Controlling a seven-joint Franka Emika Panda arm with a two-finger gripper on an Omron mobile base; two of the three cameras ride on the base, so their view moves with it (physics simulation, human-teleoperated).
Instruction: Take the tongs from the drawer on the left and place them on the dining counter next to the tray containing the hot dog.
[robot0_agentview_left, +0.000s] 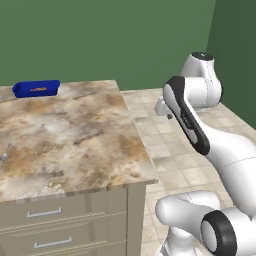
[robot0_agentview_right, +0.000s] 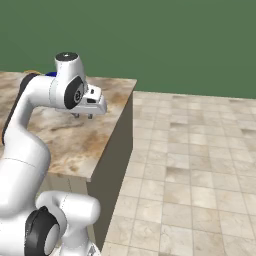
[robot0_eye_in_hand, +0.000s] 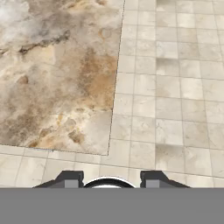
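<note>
While the drawer (robot0_agentview_left: 65, 209) at the lower left of the left base view is shut, we cannot tell where the tongs lie or which way they point. A small grey shape (robot0_agentview_left: 4, 152) at the left edge of the counter (robot0_agentview_left: 75, 135) is too cropped to name. The tray (robot0_agentview_left: 36, 89) sits upper left, its long axis running left to right, well apart from the drawer. Reaching down past the counter's corner, we judge, risks knocking the edge or catching the like drawer beneath. Right base view: the gripper (robot0_agentview_right: 83, 116) hangs over the counter near its right corner, jaws spread, holding nothing. Hand view: the fingertips (robot0_eye_in_hand: 70, 178) stand apart at the bottom, with the counter at upper left and floor tiles beyond.
</note>
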